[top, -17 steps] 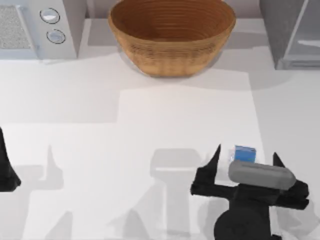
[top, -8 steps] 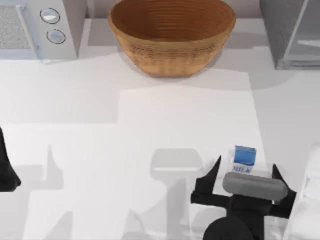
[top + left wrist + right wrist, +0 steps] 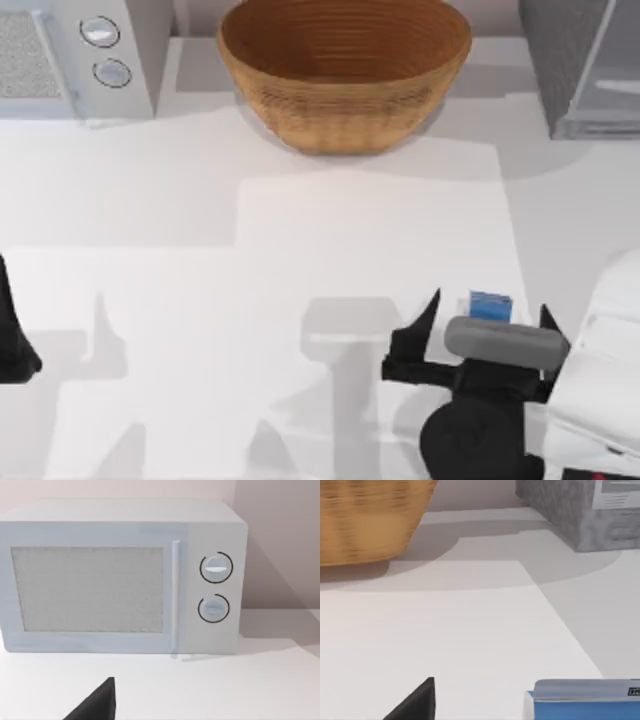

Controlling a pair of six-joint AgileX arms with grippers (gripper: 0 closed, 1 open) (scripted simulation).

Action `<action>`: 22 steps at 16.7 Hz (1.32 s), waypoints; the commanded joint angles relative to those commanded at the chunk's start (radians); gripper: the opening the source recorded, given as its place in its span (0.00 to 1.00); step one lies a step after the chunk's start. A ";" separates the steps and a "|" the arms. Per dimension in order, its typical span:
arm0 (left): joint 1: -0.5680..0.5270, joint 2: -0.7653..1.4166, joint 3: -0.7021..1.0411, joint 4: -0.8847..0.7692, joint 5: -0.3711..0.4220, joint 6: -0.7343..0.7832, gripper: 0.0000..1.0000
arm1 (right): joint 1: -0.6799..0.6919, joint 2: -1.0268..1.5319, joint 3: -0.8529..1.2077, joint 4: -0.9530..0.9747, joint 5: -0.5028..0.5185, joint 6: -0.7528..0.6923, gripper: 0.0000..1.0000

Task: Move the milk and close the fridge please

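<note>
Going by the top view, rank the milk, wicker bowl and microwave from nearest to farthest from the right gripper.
From the right gripper:
1. Milk, between its fingers.
2. Wicker bowl, at the table's back, centre.
3. Microwave, back left corner.

R tool (image 3: 487, 322) low near table's front right, fingers spread wide; L arm (image 3: 15, 335) parked at left edge, apparently idle.

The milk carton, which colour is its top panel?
Blue, on the milk carton; clearest in the right wrist view.
</note>
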 joint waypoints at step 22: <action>0.000 0.000 0.000 0.000 0.000 0.000 1.00 | -0.050 0.032 0.014 0.063 -0.047 -0.047 0.00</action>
